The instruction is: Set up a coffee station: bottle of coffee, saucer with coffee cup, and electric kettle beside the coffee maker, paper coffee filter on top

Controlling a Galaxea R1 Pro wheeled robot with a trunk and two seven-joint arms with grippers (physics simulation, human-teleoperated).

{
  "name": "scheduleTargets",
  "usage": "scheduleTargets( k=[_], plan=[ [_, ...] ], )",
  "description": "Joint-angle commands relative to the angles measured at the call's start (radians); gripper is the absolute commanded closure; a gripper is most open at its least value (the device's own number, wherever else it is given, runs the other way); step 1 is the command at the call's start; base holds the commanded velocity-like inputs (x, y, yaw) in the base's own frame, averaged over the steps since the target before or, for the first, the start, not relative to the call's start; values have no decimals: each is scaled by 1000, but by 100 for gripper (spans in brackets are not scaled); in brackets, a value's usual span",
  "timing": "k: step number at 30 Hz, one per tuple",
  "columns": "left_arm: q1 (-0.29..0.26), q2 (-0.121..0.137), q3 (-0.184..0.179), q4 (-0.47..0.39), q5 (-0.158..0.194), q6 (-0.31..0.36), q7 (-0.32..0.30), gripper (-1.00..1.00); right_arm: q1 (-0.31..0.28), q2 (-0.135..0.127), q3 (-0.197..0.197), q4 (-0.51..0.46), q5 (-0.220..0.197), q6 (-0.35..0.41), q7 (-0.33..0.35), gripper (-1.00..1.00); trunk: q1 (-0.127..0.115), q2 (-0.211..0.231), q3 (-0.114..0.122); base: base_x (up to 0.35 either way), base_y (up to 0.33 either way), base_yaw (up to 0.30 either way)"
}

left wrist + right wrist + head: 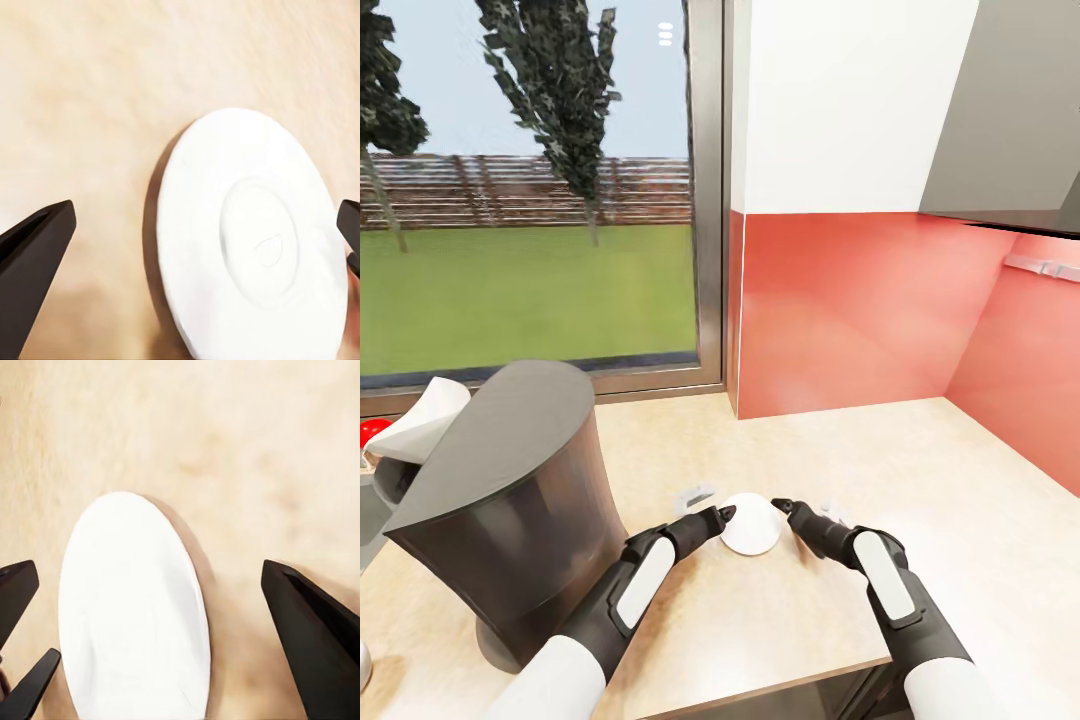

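Head view first: a small round white saucer (pixel 752 523) lies on the long light beige wood-grain kitchen countertop (pixel 920 470), with both dark arms reaching in toward it from either side. The left gripper (pixel 722 515) comes at it from the side nearer the tall coffee maker with its curved dark grey back (pixel 510 500), its tips right at the saucer's rim. The right gripper (pixel 782 505) points at the opposite rim, just beside it.

From the left wrist camera, the saucer (pixel 251 240) looks bare, a shallow ring pressed into its middle and nothing resting in it. The left gripper (pixel 202 262) has its black fingers (pixel 34 262) spread wide, one on each side of the plate, and neither is closed onto it. From the right wrist camera, the saucer (pixel 135 615) appears as a tall oval, seemingly tilted, with a shadow along one edge. The right gripper (pixel 157 637) is likewise spread wide, with one finger (pixel 315 637) well off on bare wood and the other at the saucer's far edge. It grips nothing.

Behind the counter rise a salmon-red backsplash (pixel 850 310) and a large window (pixel 525 190) looking onto grass and trees. Faint, see-through pale grey shapes show on the worktop beside the gripper tips.
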Motion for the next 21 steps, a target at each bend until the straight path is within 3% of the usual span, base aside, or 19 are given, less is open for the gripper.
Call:
scheduleTargets(
  k=[1,6,16,21],
  plan=[
    [0,0,-2,54,16,6,10,-100,-1,1,-3,-1,-17,7,-11,-100,1,-2,-3,0,0,0],
    [0,0,-3,58,16,5,10,-100,-1,1,-4,0,-55,7,-11,-100,1,-2,-3,0,0,0],
    [1,0,-9,61,18,7,9,-100,-1,2,-2,2,-64,7,-11,-100,1,-2,-3,0,0,0],
    [1,0,-74,64,95,5,9,-100,-1,2,-2,2,-64,7,-11,-100,1,-2,-3,0,0,0]
  ],
)
